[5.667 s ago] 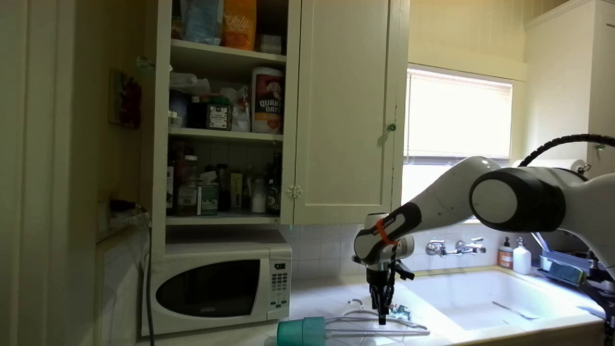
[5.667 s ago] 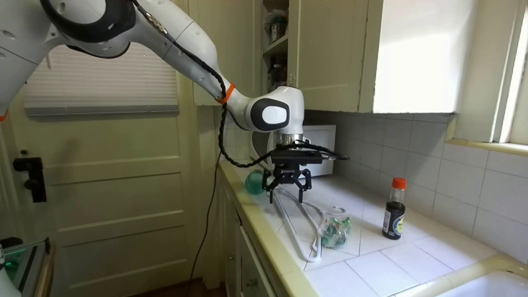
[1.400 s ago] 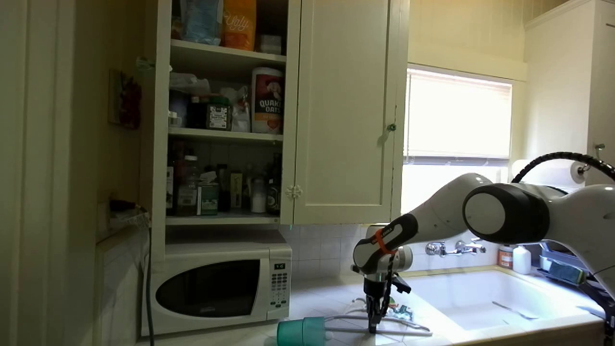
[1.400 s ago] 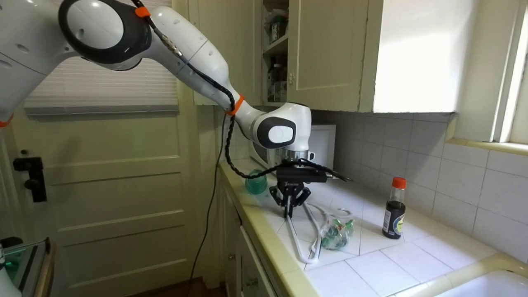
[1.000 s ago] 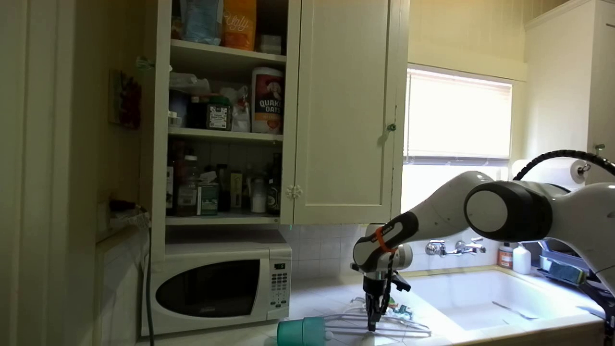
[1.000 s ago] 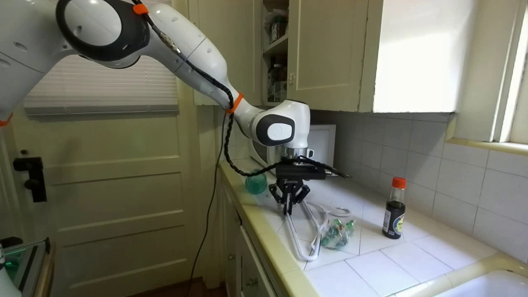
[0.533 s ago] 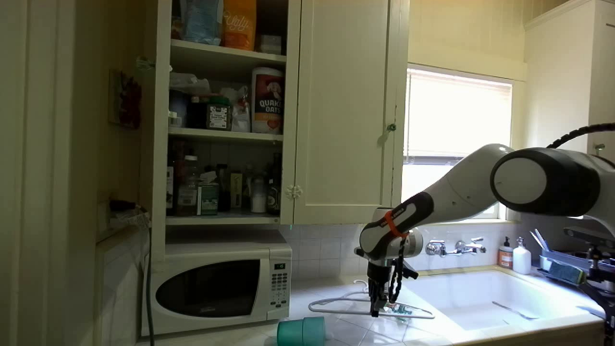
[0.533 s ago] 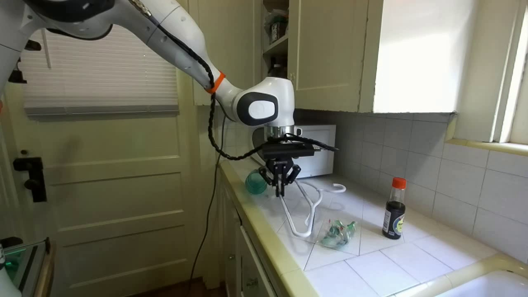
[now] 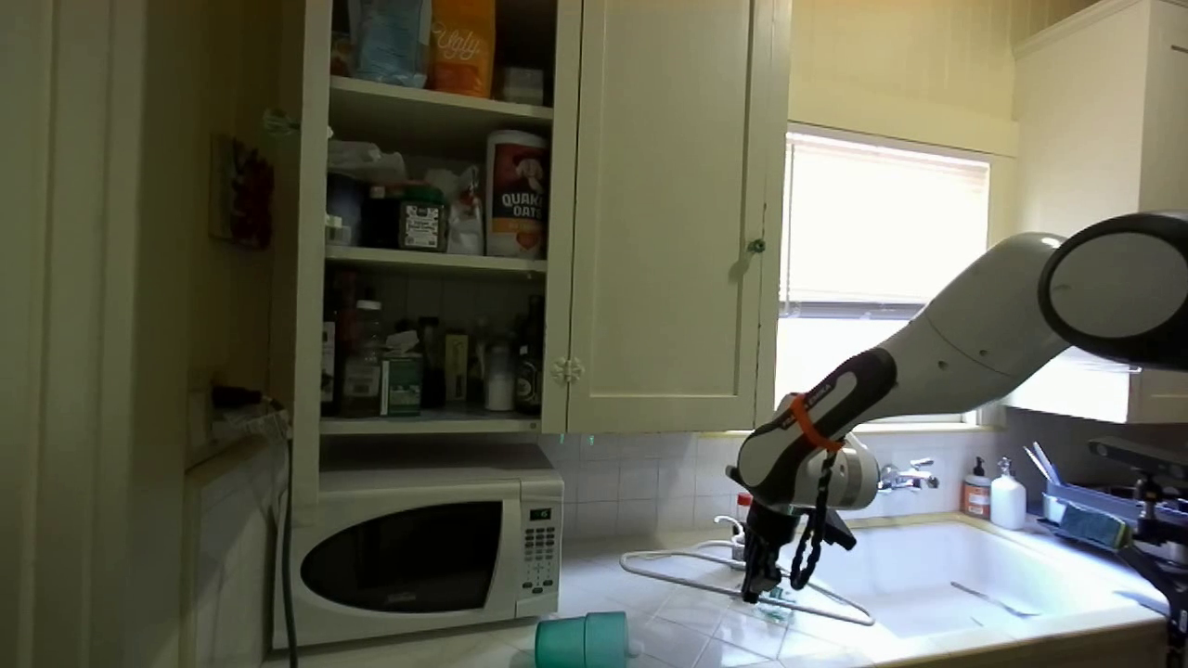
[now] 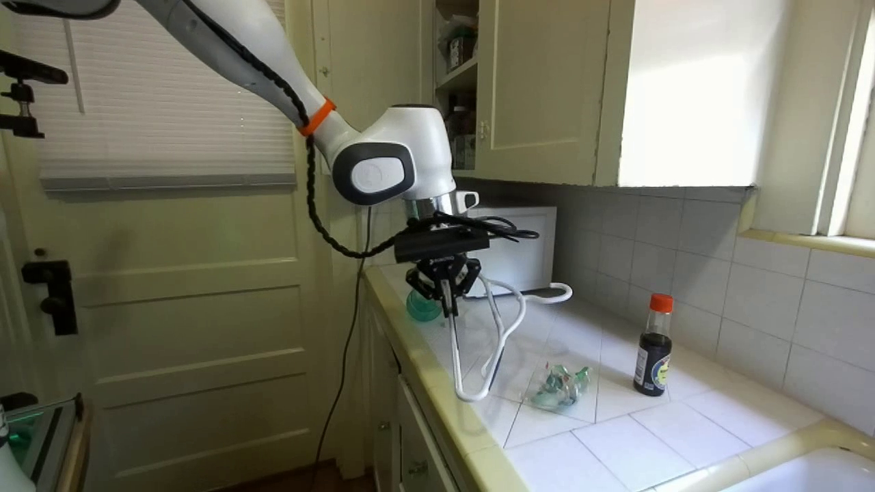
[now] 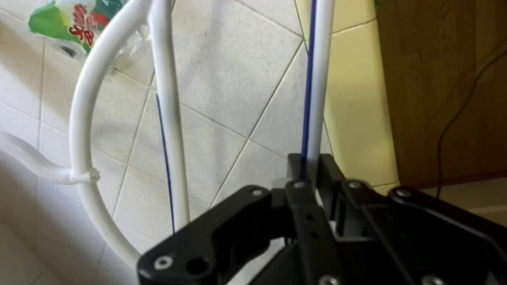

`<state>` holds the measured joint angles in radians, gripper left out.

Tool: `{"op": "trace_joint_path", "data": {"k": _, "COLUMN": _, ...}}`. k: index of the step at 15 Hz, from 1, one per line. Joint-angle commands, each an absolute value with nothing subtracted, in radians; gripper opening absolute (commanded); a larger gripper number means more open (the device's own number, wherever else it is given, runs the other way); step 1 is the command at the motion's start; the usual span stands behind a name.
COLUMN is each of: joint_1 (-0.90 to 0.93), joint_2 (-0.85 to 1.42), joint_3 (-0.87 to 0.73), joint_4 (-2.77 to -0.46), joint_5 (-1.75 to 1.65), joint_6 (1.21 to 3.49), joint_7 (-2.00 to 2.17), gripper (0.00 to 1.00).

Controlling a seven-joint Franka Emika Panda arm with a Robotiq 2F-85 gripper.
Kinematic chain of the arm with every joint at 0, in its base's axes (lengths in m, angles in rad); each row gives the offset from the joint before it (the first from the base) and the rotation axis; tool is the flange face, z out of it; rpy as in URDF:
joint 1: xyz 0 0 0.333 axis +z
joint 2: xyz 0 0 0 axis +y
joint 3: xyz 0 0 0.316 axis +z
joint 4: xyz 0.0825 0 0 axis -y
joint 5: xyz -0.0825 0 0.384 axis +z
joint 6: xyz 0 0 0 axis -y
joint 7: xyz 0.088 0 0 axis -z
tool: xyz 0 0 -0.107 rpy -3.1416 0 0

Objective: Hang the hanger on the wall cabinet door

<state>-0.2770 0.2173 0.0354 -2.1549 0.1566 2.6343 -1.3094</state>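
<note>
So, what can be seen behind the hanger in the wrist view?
White counter tiles, a crumpled printed wrapper and the yellow counter edge. The hanger covers part of the wrapper; what is behind the jaws, closed on the hanger, cannot be seen.

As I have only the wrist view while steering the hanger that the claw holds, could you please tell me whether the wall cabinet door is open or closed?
Observer: In both exterior views, the wall cabinet door appears closed.
Operator: Thank you. Where on it is the knob, please?
Observer: In an exterior view, it sits near the edge closest to the window.
Operator: Does anything stand nearby, outside my view?
Observer: Yes, a red-capped bottle stands upright on the counter, apart from the hanger.
</note>
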Motion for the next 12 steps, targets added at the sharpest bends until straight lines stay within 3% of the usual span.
{"op": "trace_joint_path", "data": {"k": 1, "joint_1": -0.282, "joint_2": 0.075, "joint_3": 0.035, "joint_4": -2.382, "joint_5": 0.294, "joint_6": 2.831, "joint_7": -1.379, "gripper": 0.03}}
{"op": "trace_joint_path", "data": {"k": 8, "joint_1": -0.275, "joint_2": -0.056, "joint_3": 0.129, "joint_4": -2.566, "joint_5": 0.732, "joint_6": 3.148, "joint_7": -1.569, "gripper": 0.03}}
{"op": "trace_joint_path", "data": {"k": 12, "joint_1": -0.278, "joint_2": -0.161, "joint_3": 0.075, "joint_4": -2.593, "joint_5": 0.704, "joint_6": 3.016, "joint_7": -1.790, "gripper": 0.03}}
